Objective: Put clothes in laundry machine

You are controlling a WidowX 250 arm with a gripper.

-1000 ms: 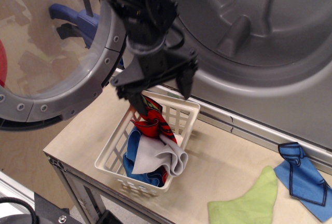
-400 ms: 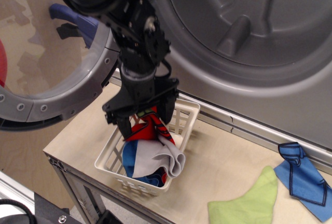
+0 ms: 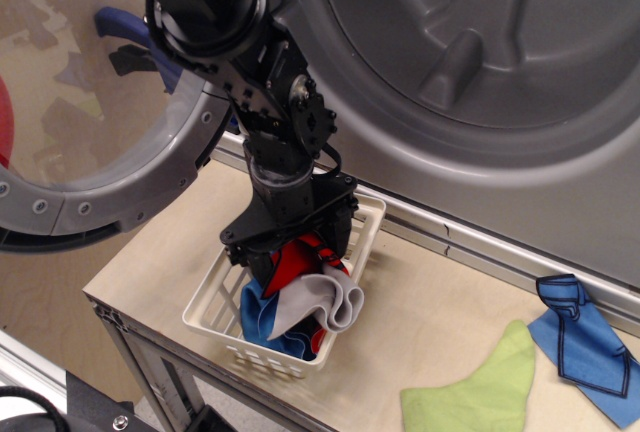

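a pale wooden table (image 3: 450,322) stands before the washer (image 3: 480,62), its door (image 3: 100,152) swung open. the arm reaches down into the basket (image 3: 225,307); the gripper (image 3: 290,247) fingers straddle the clothes (image 3: 300,297), grip unclear.

Red, grey and blue clothes (image 3: 305,297) are lying bundled near the counter's front-left corner; the laundry machine (image 3: 480,52) is standing open along the back edge.

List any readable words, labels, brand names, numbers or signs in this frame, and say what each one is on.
None can be read.
The red cloth under the gripper has black markings, but no letters can be made out.
The laundry machine and the white basket show no label.
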